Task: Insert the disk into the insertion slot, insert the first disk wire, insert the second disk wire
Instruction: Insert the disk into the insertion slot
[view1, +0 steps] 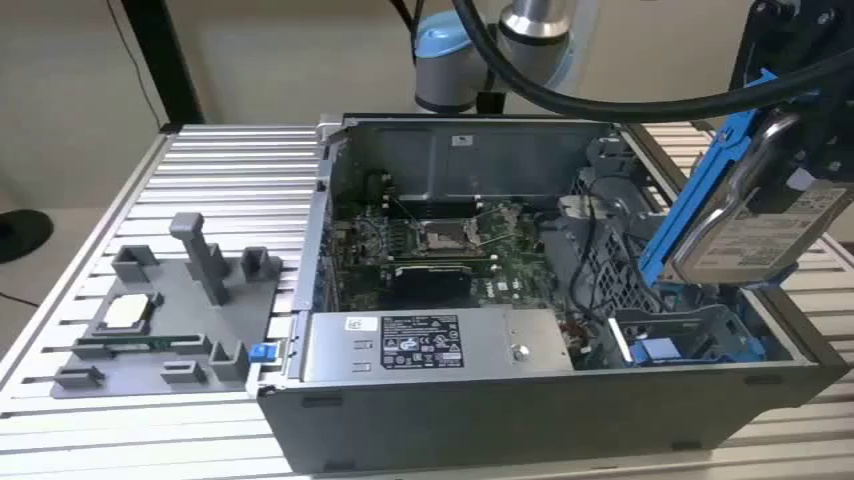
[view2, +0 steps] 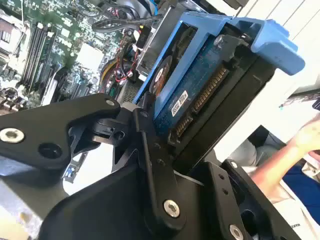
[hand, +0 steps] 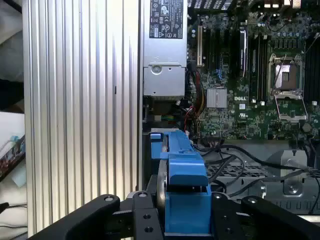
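Find the gripper clenched on the disk, with the blue carrier squeezed between the fingers in both wrist views. Place the disk at three o'clock in the exterior view, nearly upright, raised above the computer case and not yet in the insertion slot. Place the insertion slot at four o'clock, just below the disk's lower end and apart from it, with the power supply toward six o'clock. Note loose cables draped between the motherboard and the slot. Note the disk's connector bare, no wire plugged in, in the second wrist view. Note a person's arm near the rig there too. Judge the first step unfinished. Judge the main risk as jamming: entering slightly out of line, catching the carrier's edge on the cage wall and twisting the disk in the grip. Judge a second risk as trapping a cable beneath the disk, blocking full seating or straining a plug. Flag also possible slipping on smooth plastic under side load.
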